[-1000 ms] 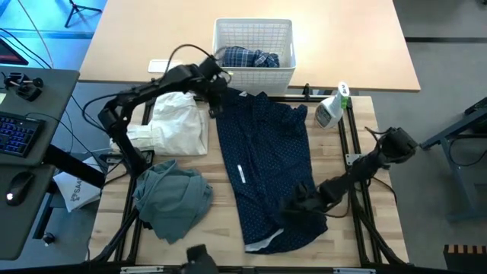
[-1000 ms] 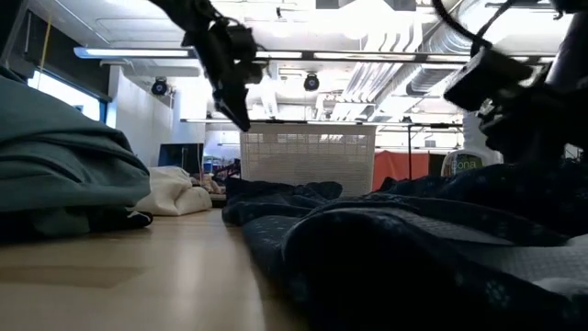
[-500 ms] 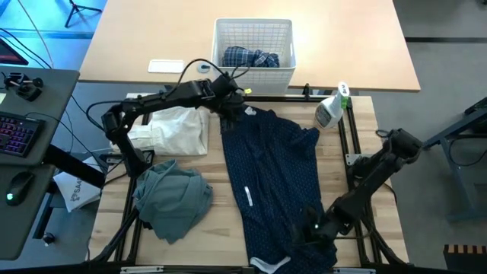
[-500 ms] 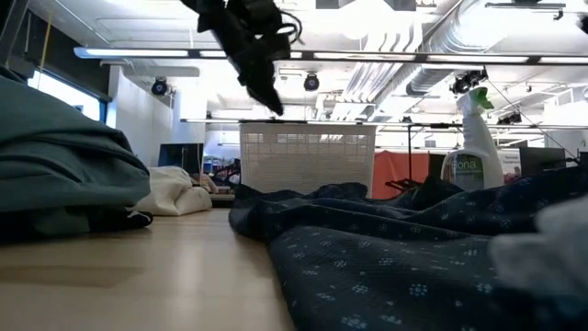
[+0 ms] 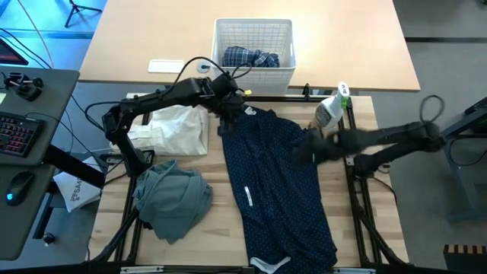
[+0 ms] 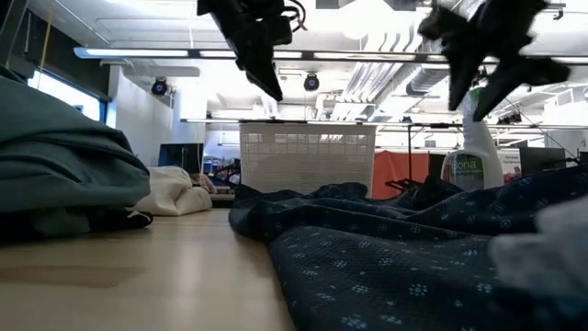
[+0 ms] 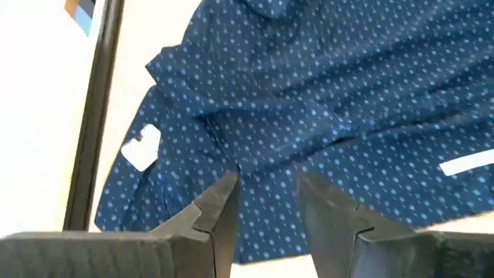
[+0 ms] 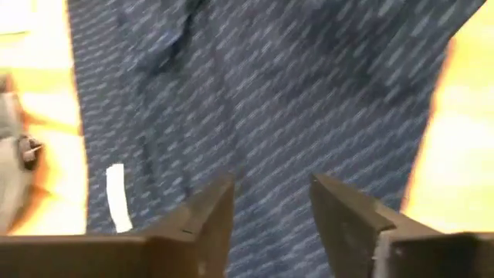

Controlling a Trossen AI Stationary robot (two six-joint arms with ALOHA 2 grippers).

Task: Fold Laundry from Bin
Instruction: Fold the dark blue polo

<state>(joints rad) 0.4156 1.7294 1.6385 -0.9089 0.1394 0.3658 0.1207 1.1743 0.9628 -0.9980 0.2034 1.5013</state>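
The navy dotted shirt lies stretched lengthwise down the middle of the table (image 5: 205, 236), from just in front of the bin (image 5: 254, 47) to the near edge, where a white inner band shows. Compared with a second ago the cloth is longer and flatter: the bunched folds at its near end are gone.

The right gripper (image 5: 304, 148), which half a second ago was low at the near end of the shirt, has let go and swung up toward the far right side of the garment; it now hovers above the cloth with its fingers (image 8: 208, 224) spread and nothing between them. The left gripper (image 5: 228, 114) stays at the far end near the bin, above the top edge; its fingers (image 7: 220, 212) stand apart with only a narrow gap and no cloth caught.

So the spreading pull looks finished, and the first fold is probably next.

The plaid shirt (image 5: 251, 58) remains in the bin. The white cloth (image 5: 176, 129) and grey-green top (image 5: 172, 199) lie at the left, and a spray bottle (image 5: 330, 108) stands at the right.
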